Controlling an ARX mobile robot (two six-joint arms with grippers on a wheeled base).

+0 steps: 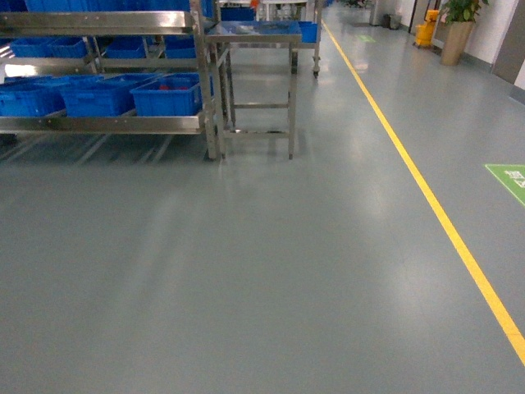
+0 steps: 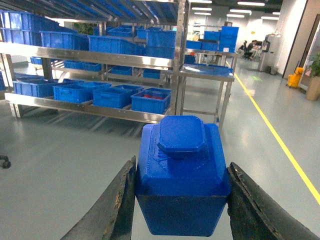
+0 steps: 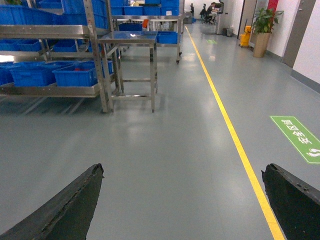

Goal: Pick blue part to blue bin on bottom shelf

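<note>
Floor [image 1: 271, 271] fills my head view, grey, with a yellow line [image 1: 426, 189] running toward one o'clock; at ten o'clock the bottom shelf [image 1: 102, 124] carries a row of blue bins [image 1: 168, 96]. From my left wrist, my left claw [image 2: 181, 200] pinches the blue part [image 2: 181, 175] between both fingers, the shelf far ahead at eleven o'clock. From my right wrist, my right claw [image 3: 182, 205] hangs spread wide over bare floor.

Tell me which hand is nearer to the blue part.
Left. The left hand holds the blue part between its fingers. The right hand is open and empty above bare floor, with no part near it.
</note>
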